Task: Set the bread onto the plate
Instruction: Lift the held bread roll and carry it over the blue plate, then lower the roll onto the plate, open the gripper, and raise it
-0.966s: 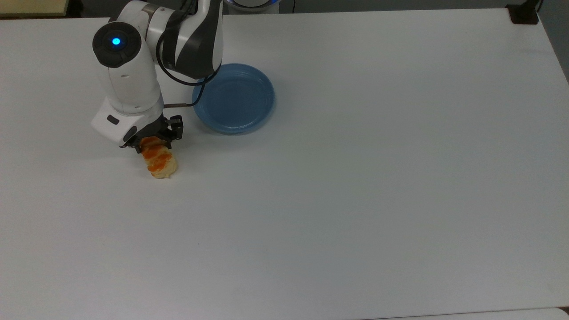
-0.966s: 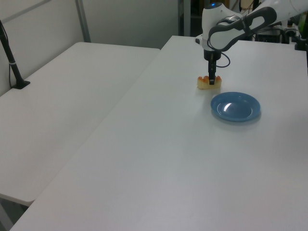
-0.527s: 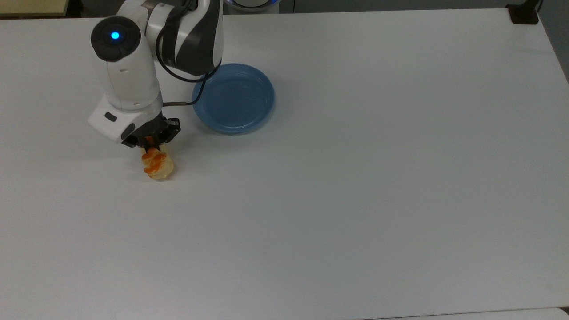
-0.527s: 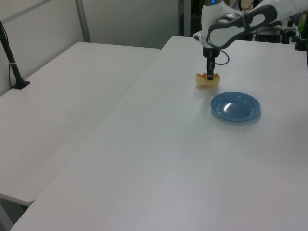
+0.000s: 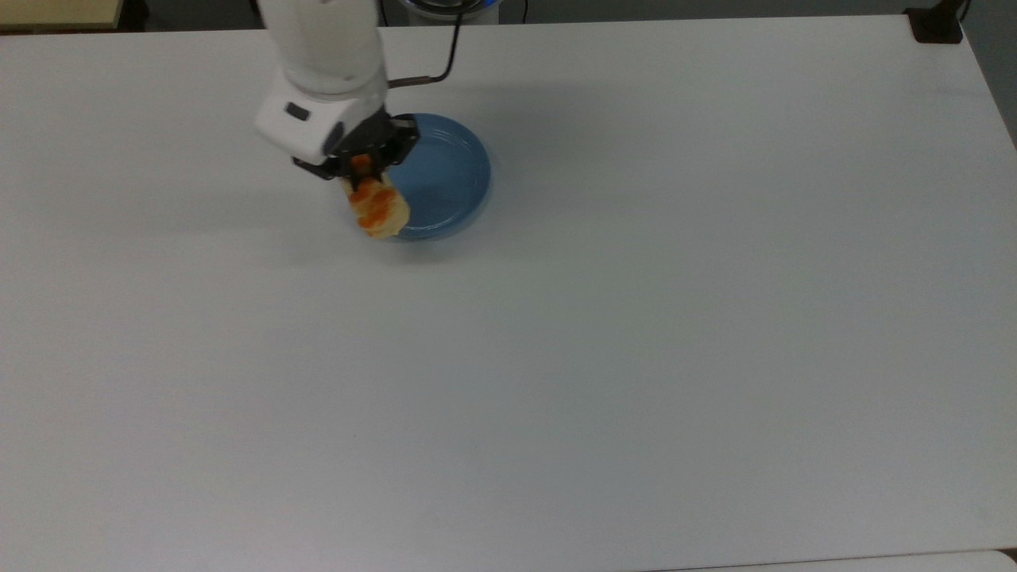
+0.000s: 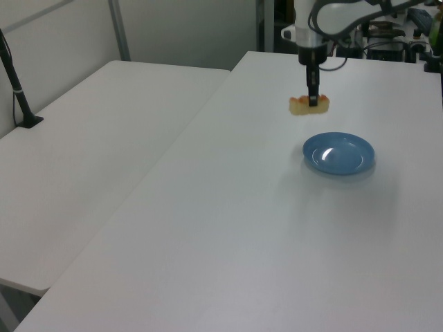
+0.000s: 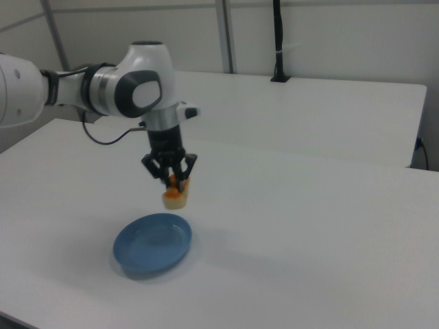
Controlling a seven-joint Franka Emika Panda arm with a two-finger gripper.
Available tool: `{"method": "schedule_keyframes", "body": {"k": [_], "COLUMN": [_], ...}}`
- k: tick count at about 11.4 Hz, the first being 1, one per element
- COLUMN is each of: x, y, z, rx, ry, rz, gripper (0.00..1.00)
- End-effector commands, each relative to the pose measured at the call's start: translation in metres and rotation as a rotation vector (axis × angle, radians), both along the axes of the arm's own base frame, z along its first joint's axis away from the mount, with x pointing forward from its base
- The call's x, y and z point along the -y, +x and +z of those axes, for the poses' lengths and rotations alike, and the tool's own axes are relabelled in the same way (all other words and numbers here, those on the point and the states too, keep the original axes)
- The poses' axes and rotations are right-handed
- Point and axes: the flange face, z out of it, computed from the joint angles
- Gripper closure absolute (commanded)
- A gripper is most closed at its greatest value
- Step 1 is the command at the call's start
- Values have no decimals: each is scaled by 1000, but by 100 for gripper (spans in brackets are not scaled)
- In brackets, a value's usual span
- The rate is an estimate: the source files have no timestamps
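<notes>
A white robot arm's gripper (image 5: 361, 165) is clamped on the bread (image 5: 377, 208), a small tan loaf with orange-brown bumps, carried in the air above the white table (image 5: 636, 318). In the top view it overlaps the left edge of the blue plate (image 5: 445, 175), which holds nothing. No writing is readable.

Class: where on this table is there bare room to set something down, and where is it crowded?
Bare: the table from the plate to the top view's right and bottom edges. Crowded: around the plate, where the tool holds the bread above its rim.
</notes>
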Motion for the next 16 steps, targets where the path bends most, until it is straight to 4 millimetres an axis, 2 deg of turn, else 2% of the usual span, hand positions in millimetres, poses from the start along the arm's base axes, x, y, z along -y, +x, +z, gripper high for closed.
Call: {"method": "schedule_keyframes", "body": {"k": [1, 3, 4, 5, 7, 8, 9, 11, 12, 13, 14, 16], "x": [-31, -48, -50, -48, -48, -48, -47, -45, -36, -26, -22, -10], "y": [-38, -44, -43, -43, -44, -44, -40, -31, -29, -29, -31, -33], "z": [-41, -69, -80, -85, -78, -66, -33, 49, 89, 118, 135, 152], "rx": [-81, -96, -101, -107, -110, -98, -55, 0, 12, 25, 34, 35], "ry": [4, -8, -17, -28, -43, -42, -39, -28, -27, -17, -14, -3], "rz": [-17, -29, -45, -41, -33, -50, -117, -293, -373, -416, -438, -469], "gripper": [73, 67, 47, 0, 0, 0, 0, 0, 0, 0, 0, 0]}}
